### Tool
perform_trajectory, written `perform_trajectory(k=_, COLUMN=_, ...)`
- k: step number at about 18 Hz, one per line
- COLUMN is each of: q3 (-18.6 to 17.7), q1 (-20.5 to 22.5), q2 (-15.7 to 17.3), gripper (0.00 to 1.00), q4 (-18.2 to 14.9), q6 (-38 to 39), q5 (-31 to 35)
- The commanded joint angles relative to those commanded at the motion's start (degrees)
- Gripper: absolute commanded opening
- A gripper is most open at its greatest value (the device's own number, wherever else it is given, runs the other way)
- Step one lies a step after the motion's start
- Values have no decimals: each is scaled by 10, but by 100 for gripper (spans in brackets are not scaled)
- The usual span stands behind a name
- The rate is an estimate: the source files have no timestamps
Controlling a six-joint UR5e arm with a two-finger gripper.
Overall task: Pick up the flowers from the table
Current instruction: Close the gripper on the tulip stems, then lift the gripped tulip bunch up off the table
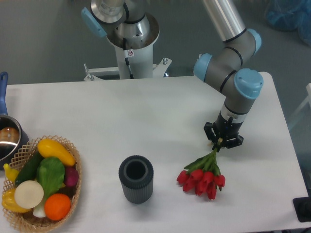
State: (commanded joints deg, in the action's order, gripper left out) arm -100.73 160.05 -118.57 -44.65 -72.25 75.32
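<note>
Red tulip buds of the flowers (201, 177) lie toward the front right of the white table (146, 121), stems running up into the gripper (221, 144). Its fingers are pinched in on the stem ends. A dark ribbed cup (136, 178) stands left of the buds, and a basket (73, 194) of vegetables sits at the front left.
</note>
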Motion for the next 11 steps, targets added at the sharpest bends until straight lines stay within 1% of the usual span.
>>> perform_trajectory(k=5, q3=15, q1=1, q2=18, gripper=14, q4=0, q6=17, q5=-2)
perform_trajectory(k=11, q3=43, q1=1, q2=45, gripper=14, q4=0, q6=51, q5=-5)
